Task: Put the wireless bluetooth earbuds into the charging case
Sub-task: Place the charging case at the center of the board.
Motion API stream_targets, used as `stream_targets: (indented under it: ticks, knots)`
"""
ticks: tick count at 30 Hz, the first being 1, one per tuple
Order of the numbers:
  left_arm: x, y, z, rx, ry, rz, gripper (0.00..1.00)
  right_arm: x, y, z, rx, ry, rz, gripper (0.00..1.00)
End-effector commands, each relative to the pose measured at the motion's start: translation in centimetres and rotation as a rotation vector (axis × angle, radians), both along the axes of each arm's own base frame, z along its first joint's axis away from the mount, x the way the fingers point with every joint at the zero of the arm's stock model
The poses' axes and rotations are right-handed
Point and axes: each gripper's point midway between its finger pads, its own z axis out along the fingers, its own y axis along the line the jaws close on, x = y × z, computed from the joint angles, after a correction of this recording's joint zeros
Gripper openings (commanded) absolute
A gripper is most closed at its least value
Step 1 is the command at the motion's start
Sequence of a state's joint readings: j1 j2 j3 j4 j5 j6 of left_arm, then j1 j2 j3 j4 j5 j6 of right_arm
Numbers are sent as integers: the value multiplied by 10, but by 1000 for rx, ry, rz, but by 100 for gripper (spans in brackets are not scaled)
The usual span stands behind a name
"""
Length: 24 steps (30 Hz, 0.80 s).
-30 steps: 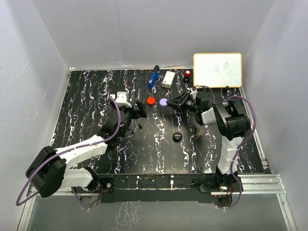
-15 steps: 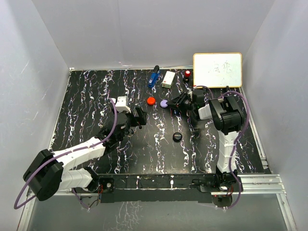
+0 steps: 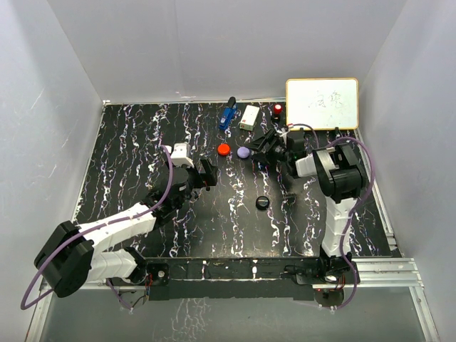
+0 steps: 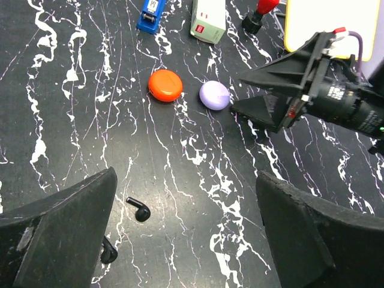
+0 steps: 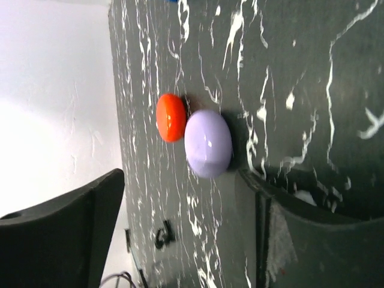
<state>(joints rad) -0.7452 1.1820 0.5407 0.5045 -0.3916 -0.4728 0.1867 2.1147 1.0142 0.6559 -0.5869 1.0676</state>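
- Where the desk (image 3: 121, 149) lies nearest the arm bases, a round black case (image 3: 262, 203) sits alone, well apart from both grippers. Whether it is shut, or holds anything, cannot be told.
- The left gripper (image 4: 186, 180) hovers over the desk left of the middle, its jaws spread wide with nothing between them.
- A black earbud (image 4: 139, 209) lies on the desk just inside the finger at the left of the left wrist view, touching neither finger. A second black earbud (image 4: 108, 252) is half hidden behind that same finger.
- Farther on, the red case (image 4: 165, 85) and the lavender case (image 4: 214, 95) lie just beside each other, the red one to the left. Both show closed domed lids, so their insides are hidden.
- The right gripper (image 4: 240, 92) is held low and points at the lavender case from the right. Its jaws are parted and grip nothing. The case sits just beyond the fingertips rather than between them, and whether a finger touches it cannot be told.
- Along the far edge stand a blue tool (image 3: 228, 112), a small white box (image 3: 249, 117) and a red-capped object (image 3: 277, 109). A whiteboard (image 3: 322, 103) leans at the far right corner.
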Motion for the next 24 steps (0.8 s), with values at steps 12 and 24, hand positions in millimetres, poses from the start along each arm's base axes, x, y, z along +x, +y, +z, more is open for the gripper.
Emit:
stream_targets:
  ticks: [12,24]
  knots:
    - [-7,-37,13,-51,25,-184,99,-95,-22,128,193,-382,73,98]
    - [-29,-91,-28,-39,177,-422,95,-86,-69,90,-234,-278,-129,98]
